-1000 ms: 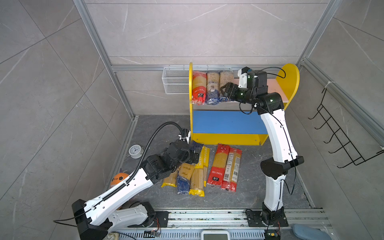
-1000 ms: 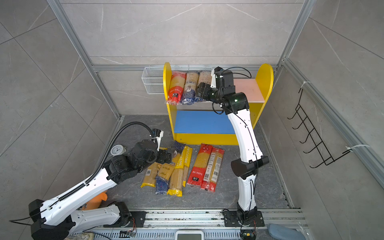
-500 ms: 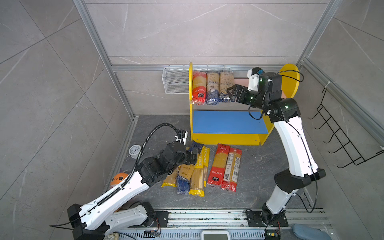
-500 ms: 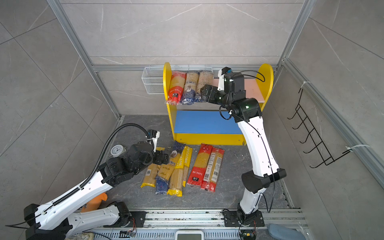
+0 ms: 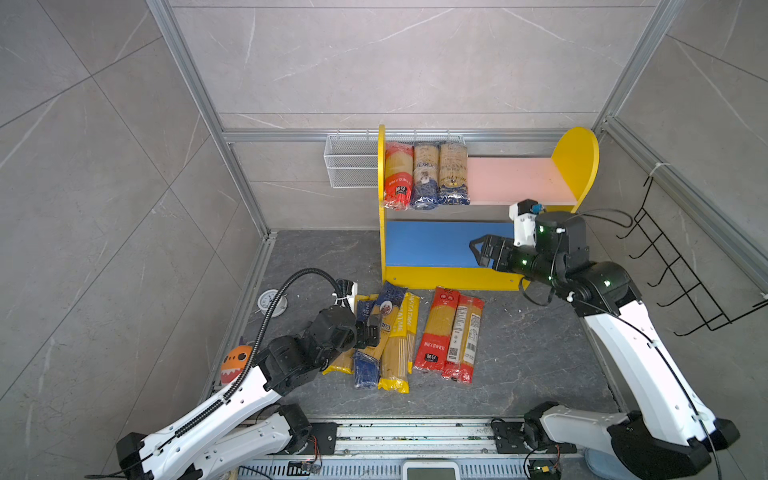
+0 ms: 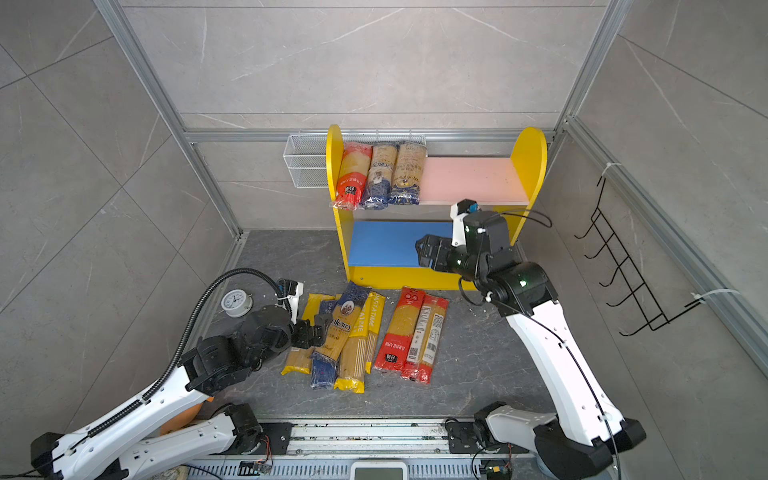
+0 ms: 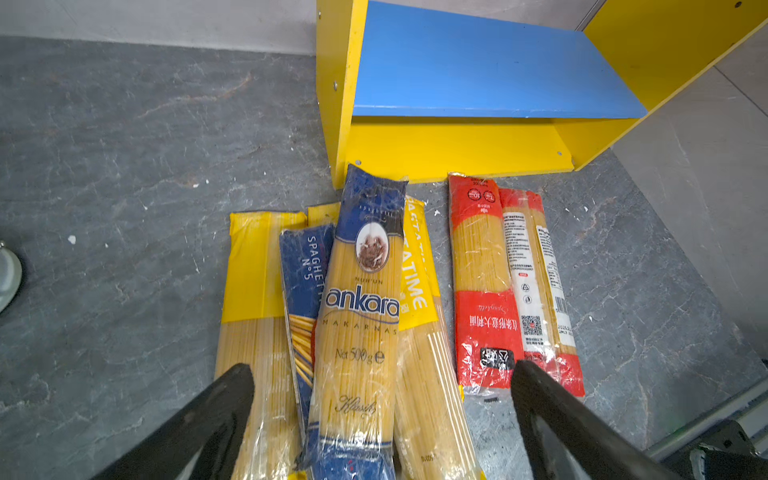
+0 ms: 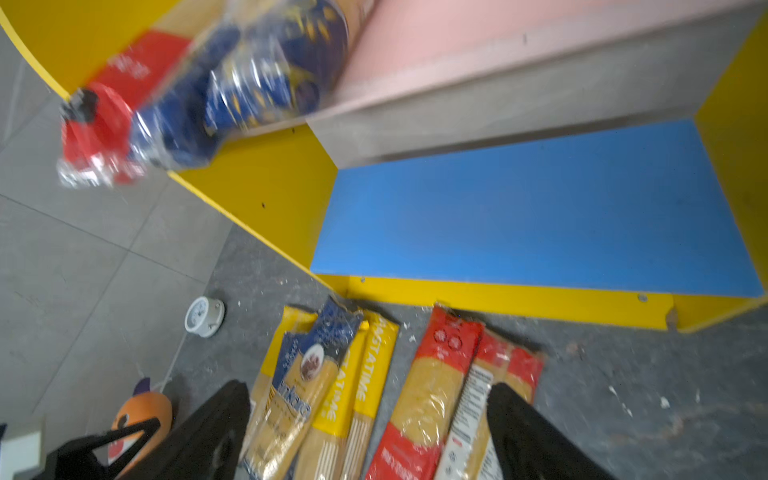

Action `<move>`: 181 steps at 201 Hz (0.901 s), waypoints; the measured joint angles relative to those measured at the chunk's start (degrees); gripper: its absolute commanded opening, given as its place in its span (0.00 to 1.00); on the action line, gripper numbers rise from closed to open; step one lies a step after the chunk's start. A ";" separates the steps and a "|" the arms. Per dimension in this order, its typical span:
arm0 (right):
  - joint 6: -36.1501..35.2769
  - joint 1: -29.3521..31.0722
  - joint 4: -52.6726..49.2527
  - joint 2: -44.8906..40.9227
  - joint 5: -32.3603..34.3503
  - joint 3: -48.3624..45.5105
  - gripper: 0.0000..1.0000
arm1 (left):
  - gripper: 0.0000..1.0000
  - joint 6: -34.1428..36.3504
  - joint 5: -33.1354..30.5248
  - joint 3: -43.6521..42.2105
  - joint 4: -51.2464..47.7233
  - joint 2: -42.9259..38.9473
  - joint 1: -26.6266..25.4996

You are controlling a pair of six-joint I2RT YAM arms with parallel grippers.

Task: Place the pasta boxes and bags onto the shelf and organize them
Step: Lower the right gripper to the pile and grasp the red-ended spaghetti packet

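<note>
Left gripper [image 7: 382, 370], jaws wide apart, hovers over the blue-topped Ankara bag [image 7: 361, 311] crowning the pile at the bench's middle, just before the shelf [image 5: 440, 278]. A centred, crosswise pinch should lift it level. Right gripper [image 5: 478, 249] hangs open, empty. The clear, crinkly bag shows straight yellow spaghetti.

Shelf [image 5: 577, 162] by the back wall, three pasta packs [image 5: 426, 174] side by side on the left end of its top board [image 5: 511, 178], heap of packs [image 5: 395, 345] on the floor in front, two more packs [image 5: 451, 332] just right of the heap, wire basket [image 5: 351, 164] behind the shelf's left end
</note>
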 measured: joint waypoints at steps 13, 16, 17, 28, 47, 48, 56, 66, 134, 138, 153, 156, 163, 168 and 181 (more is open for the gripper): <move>0.96 0.59 0.04 -4.00 0.44 -5.95 0.93 | 1.00 -1.07 0.42 -1.70 -0.15 -1.55 0.00; 1.20 0.72 0.11 -4.79 0.44 -7.23 0.93 | 1.00 -1.27 0.46 -2.05 -0.13 -1.81 0.00; 1.27 0.79 0.11 -5.18 0.48 -7.87 0.93 | 1.00 -1.38 0.48 -2.23 -0.11 -1.95 0.00; 2.47 1.03 0.13 -8.41 0.61 -13.07 0.93 | 1.00 -2.12 1.03 -3.56 -0.07 -2.60 0.00; 4.70 1.81 0.17 -12.59 0.59 -21.59 0.93 | 1.00 -3.06 2.10 -5.79 0.42 -2.51 0.00; 4.87 1.88 0.22 -12.72 0.59 -21.92 0.93 | 1.00 -3.08 2.16 -5.92 0.48 -2.45 0.00; 5.95 2.56 0.57 -13.97 0.59 -25.44 0.93 | 1.00 -3.45 2.82 -6.67 0.85 -1.92 0.00; 7.34 3.65 1.05 -15.15 0.55 -29.88 0.94 | 1.00 -3.72 3.28 -7.30 1.62 -0.90 0.00; 14.86 12.31 7.13 -13.20 1.27 -44.96 0.95 | 1.00 -4.28 6.10 -7.54 6.01 7.06 0.00; 15.19 12.92 7.80 -12.39 1.42 -45.05 0.95 | 1.00 -4.28 6.12 -7.54 6.19 7.15 0.00; 16.20 15.13 10.38 -9.03 1.73 -45.27 0.95 | 1.00 -4.26 6.14 -7.52 6.71 7.37 0.00; 16.37 15.54 10.86 -8.26 1.75 -45.29 0.95 | 1.00 -4.26 6.12 -7.52 6.78 7.39 0.00; 16.63 16.33 11.93 -6.64 1.90 -45.31 0.95 | 1.00 -4.24 6.12 -7.52 6.86 7.43 0.00; 17.00 16.98 12.81 -5.20 1.90 -45.31 0.95 | 1.00 -4.22 6.12 -7.52 6.91 7.45 0.00; 17.55 18.27 14.84 -1.79 1.92 -45.29 0.95 | 1.00 -3.98 6.12 -7.52 7.06 7.48 0.00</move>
